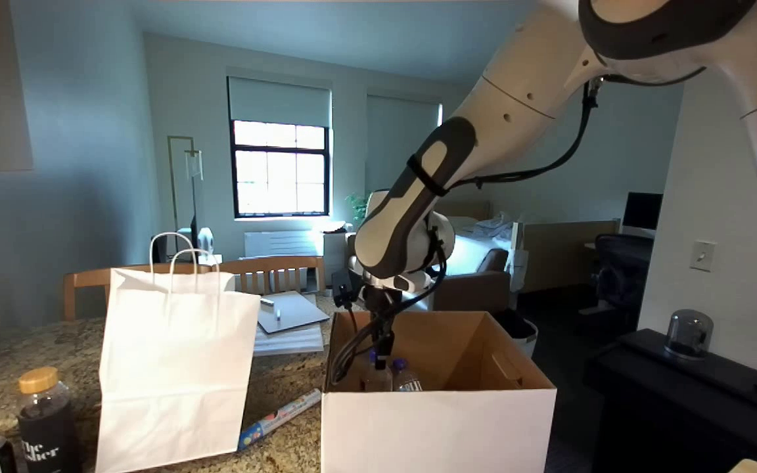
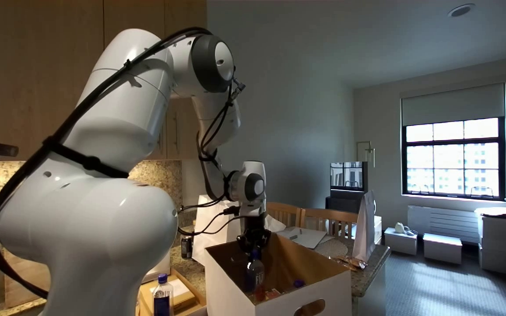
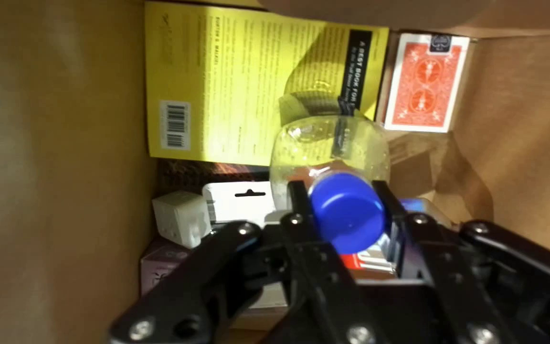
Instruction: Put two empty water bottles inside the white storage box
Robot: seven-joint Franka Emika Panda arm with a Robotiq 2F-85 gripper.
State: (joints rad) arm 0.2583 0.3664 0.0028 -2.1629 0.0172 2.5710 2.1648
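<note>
The white storage box (image 1: 437, 430) stands open-topped; it also shows in an exterior view (image 2: 226, 285), and its brown inside wall in the wrist view (image 3: 55, 191). My gripper (image 1: 384, 358) reaches down into it; it also shows in an exterior view (image 2: 254, 248). In the wrist view my gripper (image 3: 338, 188) has its fingers on both sides of the blue cap of a clear water bottle (image 3: 349, 212), which hangs or stands upright inside the box (image 2: 255, 274). A second blue-capped bottle (image 1: 407, 378) is beside it inside the box; its cap shows in an exterior view (image 2: 298, 283).
Inside the box lie a yellow book (image 3: 256, 81), a red card pack (image 3: 425, 81) and a white cube (image 3: 182, 217). Another blue-capped bottle (image 2: 163, 296) stands outside, by a tray. A white paper bag (image 1: 175, 368) and a long tube (image 1: 280, 418) are on the counter.
</note>
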